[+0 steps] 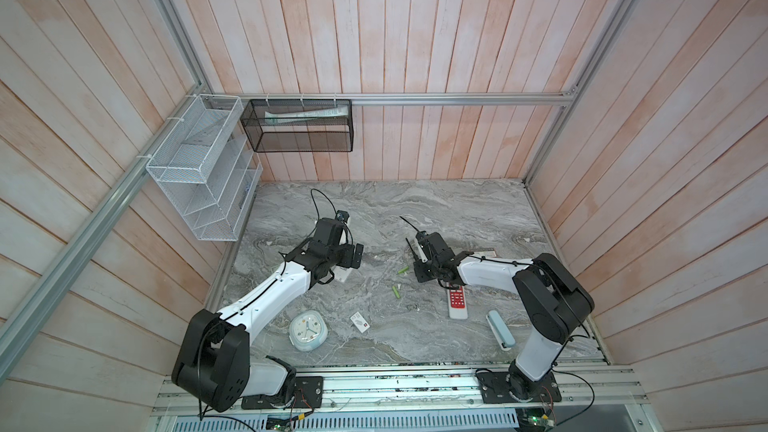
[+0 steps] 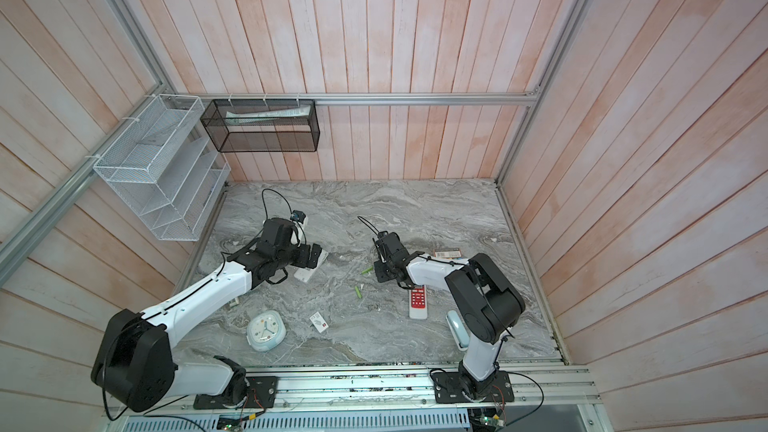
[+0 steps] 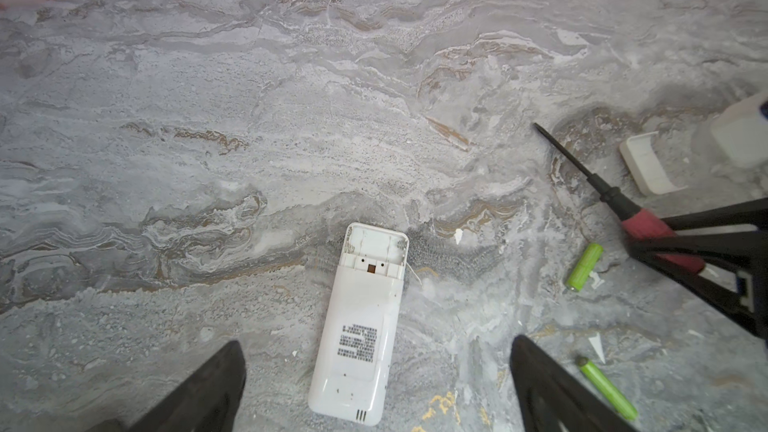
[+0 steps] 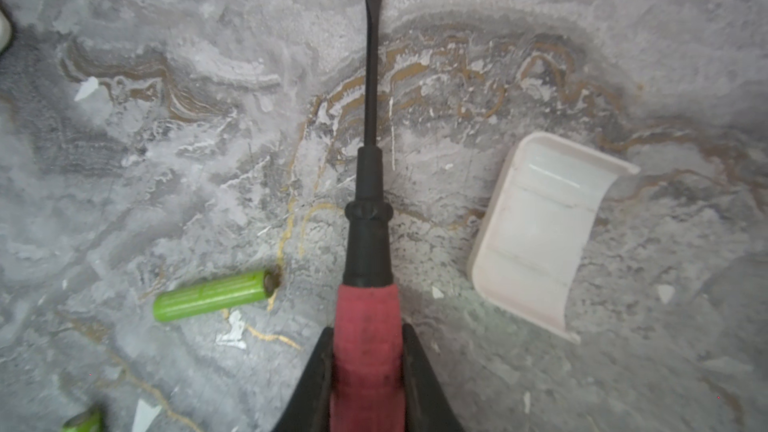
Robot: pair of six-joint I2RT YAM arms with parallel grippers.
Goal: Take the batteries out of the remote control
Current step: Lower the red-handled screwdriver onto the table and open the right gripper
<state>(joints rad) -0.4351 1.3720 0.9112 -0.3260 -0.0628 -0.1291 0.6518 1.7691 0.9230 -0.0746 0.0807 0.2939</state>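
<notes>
- The left fingers [image 3: 199,392] are spread wide apart and hold nothing.
- The white remote [image 3: 357,326] lies back up on the tabletop [image 3: 208,118]. It sits in the gap between the left fingers, apart from both.
- Its battery box, at the end far from the left fingers, is open and empty.
- The right fingers [image 4: 311,388] are clenched on the red handle of the screwdriver [image 4: 368,243]. Its black tip points straight out ahead of them.
- Two green batteries [image 4: 212,295] lie on the tabletop, out of the remote.
- One lies just beside the screwdriver, on the side toward the left fingers.
- The other battery [image 3: 606,388] lies just outside the left fingers, on the side nearer the right fingers.
- The white cover [image 4: 536,234] lies hollow side up on the other side of the screwdriver, near the right fingers.
</notes>
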